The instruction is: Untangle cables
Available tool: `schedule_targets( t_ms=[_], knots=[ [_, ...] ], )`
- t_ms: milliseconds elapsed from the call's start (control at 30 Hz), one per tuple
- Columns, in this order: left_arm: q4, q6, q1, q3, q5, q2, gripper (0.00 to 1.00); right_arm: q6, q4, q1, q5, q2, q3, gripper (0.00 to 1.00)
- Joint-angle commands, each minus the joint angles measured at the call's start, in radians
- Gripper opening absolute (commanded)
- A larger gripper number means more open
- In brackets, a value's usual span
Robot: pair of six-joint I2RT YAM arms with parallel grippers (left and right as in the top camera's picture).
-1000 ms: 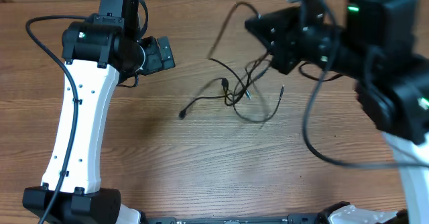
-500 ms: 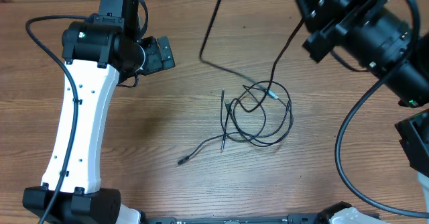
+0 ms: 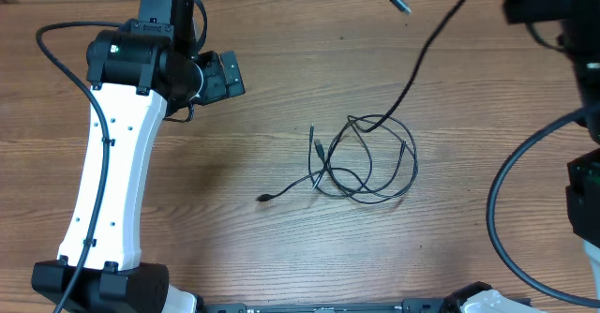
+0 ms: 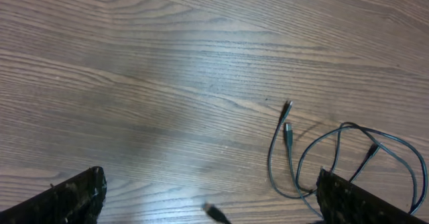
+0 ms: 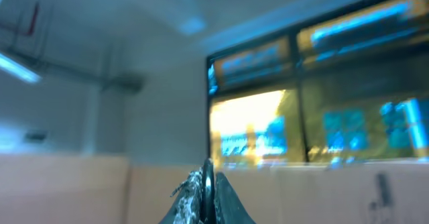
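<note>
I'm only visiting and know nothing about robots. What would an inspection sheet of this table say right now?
Surface: wooden table, bare wood grain.
Job's things: thin black cables in a looped tangle mid-table; one strand rises toward the upper right; a plug tip hangs near the top edge.
Clutter: nothing seen.
Grippers: left gripper open, over the table beside the tangle, holding nothing; right gripper shut, aimed away from the table, its hold on the strand not visible.
Cables: thick black arm wires on both arms.
Surroundings: blurred windows and ceiling.
</note>
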State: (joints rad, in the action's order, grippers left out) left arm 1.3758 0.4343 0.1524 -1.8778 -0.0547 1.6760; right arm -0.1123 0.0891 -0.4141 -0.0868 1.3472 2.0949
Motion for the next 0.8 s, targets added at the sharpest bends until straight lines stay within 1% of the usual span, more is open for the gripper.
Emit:
schedule_targets(
  t_ms=[0,67,167,233,300,333,367,433,567,667,767],
  knots=[
    [0.0,-0.008,-0.002,-0.002,0.006,0.005,1.0,0.024,-0.04,-0.003,0.173,-0.01,0.02,0.04],
    [0.0,-0.008,-0.002,-0.002,0.006,0.005,1.0,0.079,-0.034,-0.003,0.172,-0.01,0.019,0.04],
    [0.0,-0.008,-0.002,-0.002,0.006,0.005,1.0,0.122,0.042,-0.004,0.163,-0.01,0.019,0.04],
    [0.0,-0.008,-0.002,-0.002,0.006,0.005,1.0,0.14,0.131,-0.004,0.137,-0.008,0.019,0.04],
    [0.0,-0.008,-0.002,-0.002,0.006,0.005,1.0,0.214,0.269,-0.004,0.119,0.002,0.019,0.04],
    [0.0,-0.008,-0.002,-0.002,0.006,0.005,0.99,0.237,0.3,-0.004,0.12,0.006,0.019,0.04],
    [0.0,-0.008,-0.002,-0.002,0.006,0.005,1.0,0.32,0.398,-0.003,0.137,0.027,0.019,0.04],
    [0.0,-0.008,-0.002,-0.002,0.006,0.005,1.0,0.362,0.455,-0.003,0.204,0.055,0.019,0.04],
    [0.0,-0.008,-0.002,-0.002,0.006,0.005,1.0,0.375,0.458,-0.003,0.371,0.097,0.019,0.04],
    [0.0,-0.008,-0.002,-0.002,0.006,0.005,1.0,0.359,0.423,-0.004,0.412,0.108,0.019,0.04],
    [0.0,-0.008,-0.002,-0.002,0.006,0.005,0.99,0.258,0.356,-0.004,0.411,0.105,0.02,0.04]
  ],
)
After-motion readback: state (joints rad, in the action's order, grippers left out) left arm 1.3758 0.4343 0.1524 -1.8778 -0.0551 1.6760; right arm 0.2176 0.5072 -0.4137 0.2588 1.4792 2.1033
